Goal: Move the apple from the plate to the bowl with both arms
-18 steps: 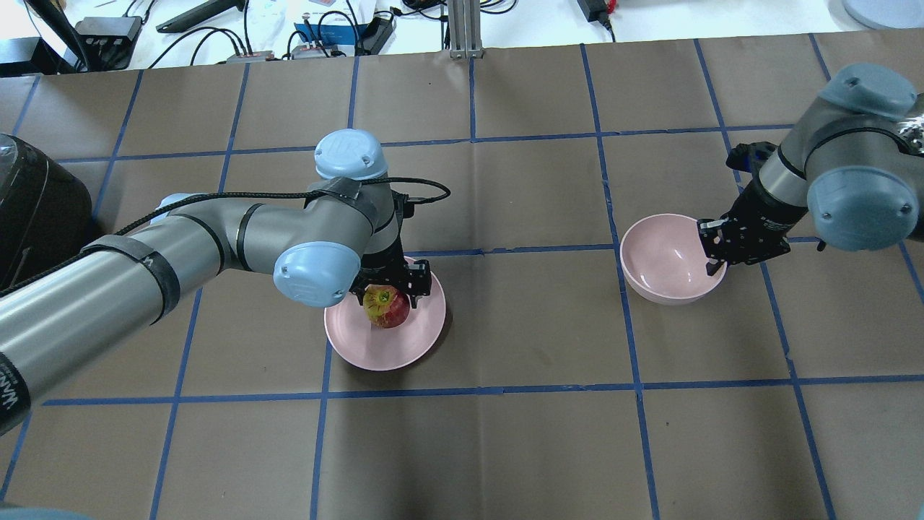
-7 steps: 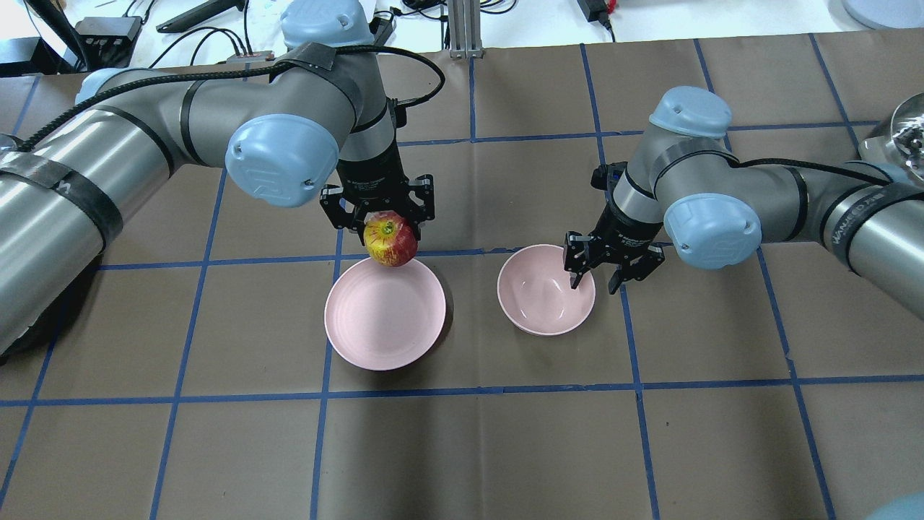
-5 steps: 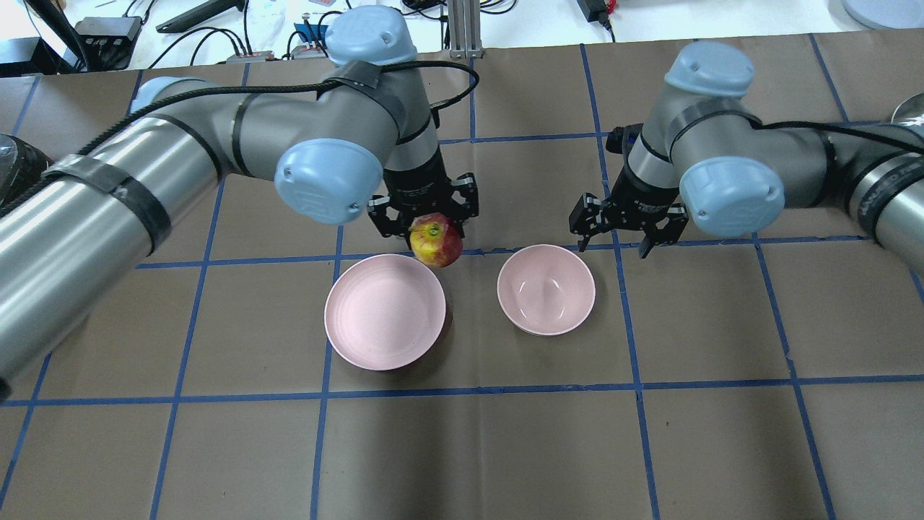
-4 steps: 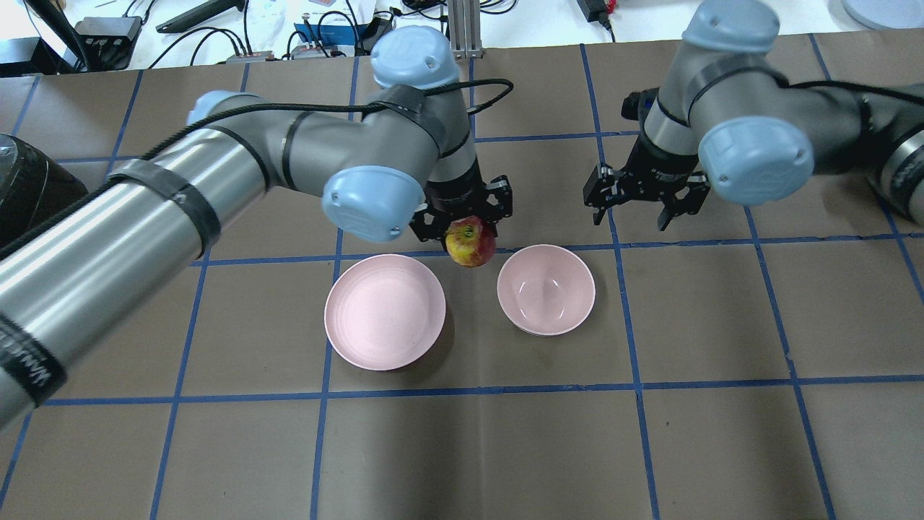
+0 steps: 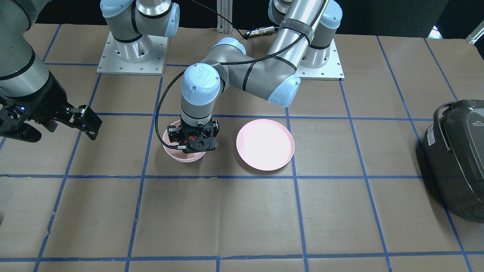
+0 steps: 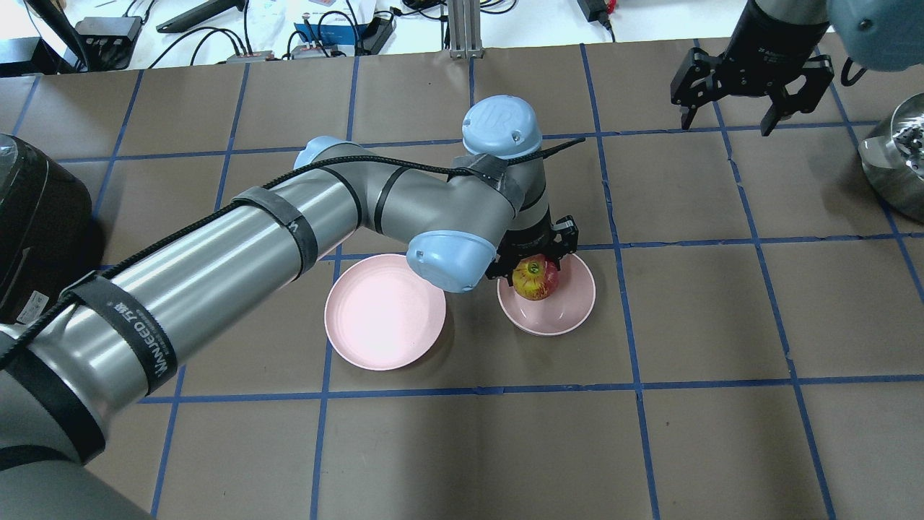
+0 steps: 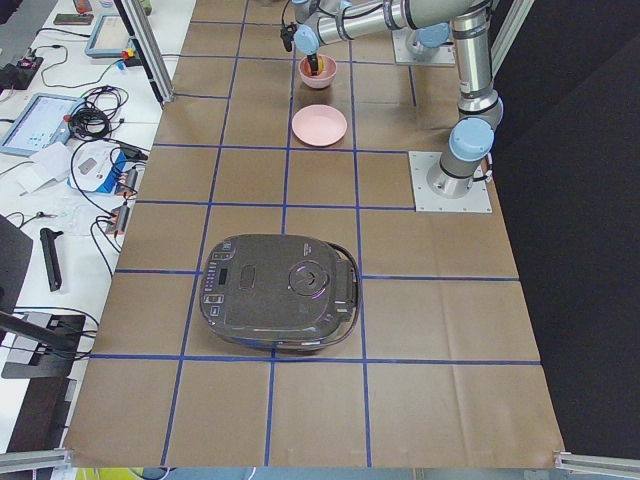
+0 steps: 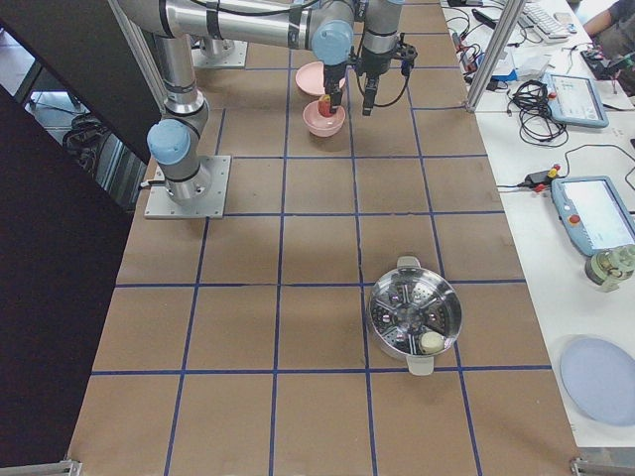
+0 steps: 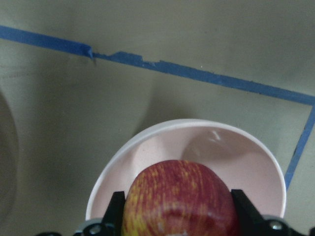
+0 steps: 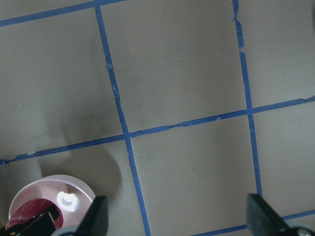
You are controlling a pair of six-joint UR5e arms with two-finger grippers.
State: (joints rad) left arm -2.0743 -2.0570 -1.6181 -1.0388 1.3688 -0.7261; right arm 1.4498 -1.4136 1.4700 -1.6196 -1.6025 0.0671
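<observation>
The red apple [image 6: 535,280] with its yellow-green top is held in my left gripper [image 6: 533,269], which is shut on it just above the inside of the pale pink bowl [image 6: 557,318]. In the left wrist view the apple [image 9: 179,201] sits between both fingers [image 9: 114,212] over the bowl [image 9: 206,147]. The flat pink plate [image 6: 385,310] lies bare to the left of the bowl. My right gripper [image 6: 751,90] is open and empty, raised high at the back right, far from the bowl. In the front view the left gripper [image 5: 196,142] covers most of the bowl [image 5: 170,149].
A black rice cooker [image 6: 36,209] stands at the table's left end. A steel steamer pot [image 6: 895,155] stands at the right edge. Blue tape lines grid the brown table. Cables and devices lie beyond the far edge.
My left arm lifted the apple off the plate and carried it right, down over the bowl. My right gripper slid the bowl toward the plate, let go, and rose away to the back right.
</observation>
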